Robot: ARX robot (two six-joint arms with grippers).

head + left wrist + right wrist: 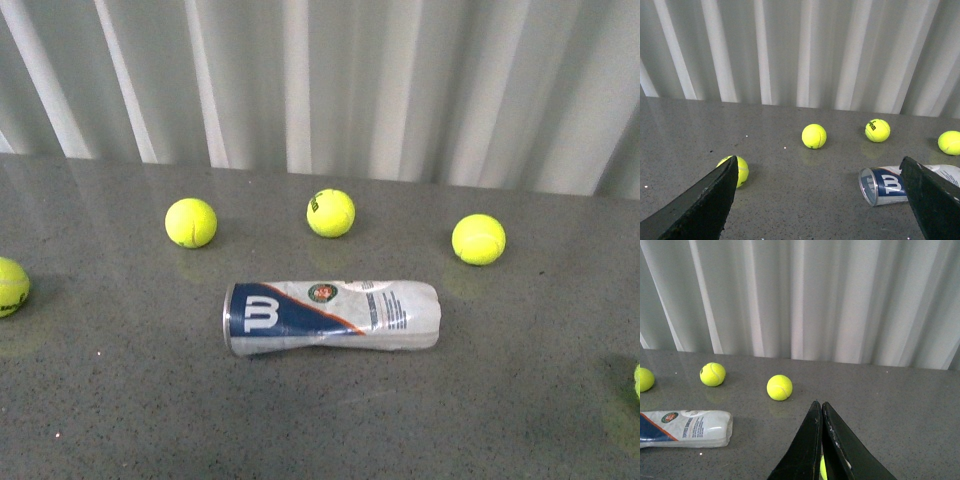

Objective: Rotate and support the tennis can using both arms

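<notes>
Right now my left claw [817, 161] gapes wide and my right claw [820, 404] is pinched together, both empty. Beyond them the tennis can [330, 317] lies on its side mid-frame on the tabletop [120, 400]. Nudged off-centre, I reckon it rolls toward the tennis balls [331, 213] above it; a pinched claw can only shove.

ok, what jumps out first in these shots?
The clear plastic tennis can with the blue-and-white label lies on its side mid-table, silver rim toward the robot's left. Three yellow-green tennis balls sit in a row behind it on the grey table. The left hand is open and the right hand is shut, neither touching the can.
</notes>
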